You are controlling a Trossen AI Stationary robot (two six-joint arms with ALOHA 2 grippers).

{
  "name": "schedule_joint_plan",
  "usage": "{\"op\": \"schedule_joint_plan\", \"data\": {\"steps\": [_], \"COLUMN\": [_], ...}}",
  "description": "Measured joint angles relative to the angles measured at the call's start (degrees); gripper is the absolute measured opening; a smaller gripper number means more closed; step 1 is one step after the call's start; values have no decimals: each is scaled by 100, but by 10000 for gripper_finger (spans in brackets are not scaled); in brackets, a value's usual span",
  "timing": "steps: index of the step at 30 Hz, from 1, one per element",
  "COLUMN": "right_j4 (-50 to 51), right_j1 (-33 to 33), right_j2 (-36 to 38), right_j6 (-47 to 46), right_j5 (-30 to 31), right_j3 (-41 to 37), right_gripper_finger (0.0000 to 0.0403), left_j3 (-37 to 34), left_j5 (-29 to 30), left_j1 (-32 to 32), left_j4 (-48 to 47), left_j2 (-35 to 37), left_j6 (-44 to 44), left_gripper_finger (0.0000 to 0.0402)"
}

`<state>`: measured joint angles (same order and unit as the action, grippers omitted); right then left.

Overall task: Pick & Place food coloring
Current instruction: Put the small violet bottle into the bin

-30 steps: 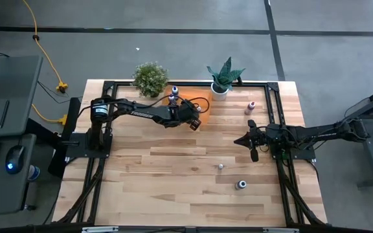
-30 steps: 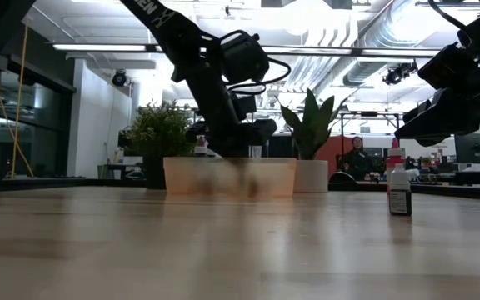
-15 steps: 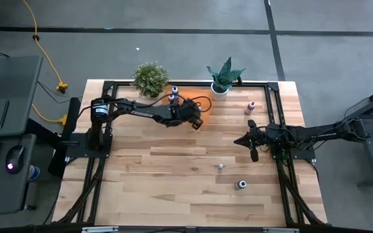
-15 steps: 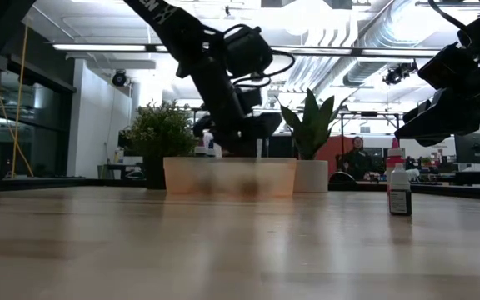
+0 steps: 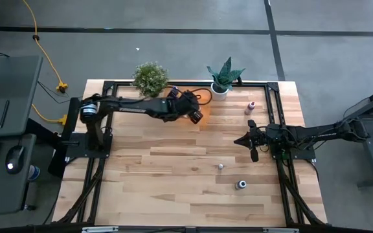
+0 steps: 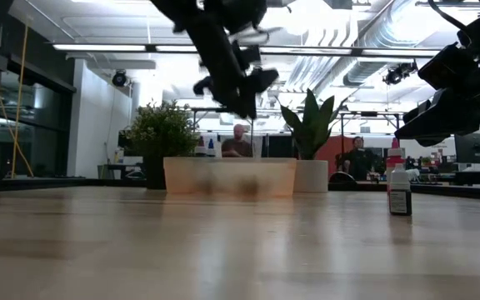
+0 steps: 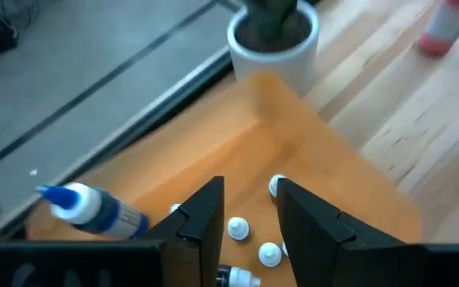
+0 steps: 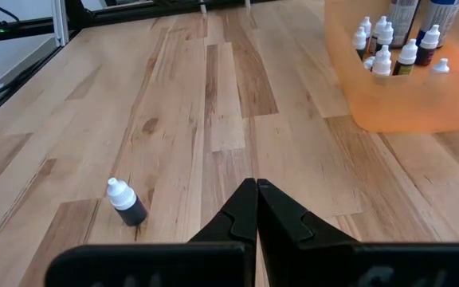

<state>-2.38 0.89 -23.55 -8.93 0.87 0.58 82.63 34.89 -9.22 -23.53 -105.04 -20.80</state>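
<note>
At the desk's far edge, between two potted plants, the orange bin (image 5: 188, 109) holds most of the food coloring bottles (image 8: 389, 48), white-capped and upright; a blue-bodied one (image 7: 94, 209) stands upright inside. Three bottles stay out on the desk (image 5: 173, 175): a pink one (image 5: 251, 106) near the far right side, a tiny one (image 5: 221, 166) toward the middle, and a dark one (image 5: 241, 185) nearer the front. Left tool (image 5: 195, 114) hangs above the bin, fingers (image 7: 202, 219) spread a little, nothing between them; bottle caps show below the gap. Right tool (image 8: 255, 209) sits at the desk's right side, well apart from the bin, fingers pressed together, empty. Bushy plant (image 5: 151, 77) is left of the bin, spiky plant in a white pot (image 5: 223, 79) just right of it. Low view shows what looks like seated people in the room behind, too blurred to be sure.
</note>
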Motion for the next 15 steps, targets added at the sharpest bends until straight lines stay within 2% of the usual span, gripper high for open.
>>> {"op": "schedule_joint_plan", "data": {"steps": [7, 11, 15], "right_j4": [-1, 0, -1], "right_j1": [2, 0, 2], "right_j2": [0, 0, 0], "right_j6": [0, 0, 0], "right_j5": [-1, -1, -1], "right_j3": [-1, -2, -2], "right_gripper_finger": [0, 0, 0], "left_j3": [-4, -4, -4], "left_j5": [-18, -528, -1417], "left_j1": [318, 575, 868], "left_j4": [-424, -446, -482], "left_j2": [746, 1035, 1172], "left_j6": [554, 1134, 1880], "left_gripper_finger": [113, 113, 113]}}
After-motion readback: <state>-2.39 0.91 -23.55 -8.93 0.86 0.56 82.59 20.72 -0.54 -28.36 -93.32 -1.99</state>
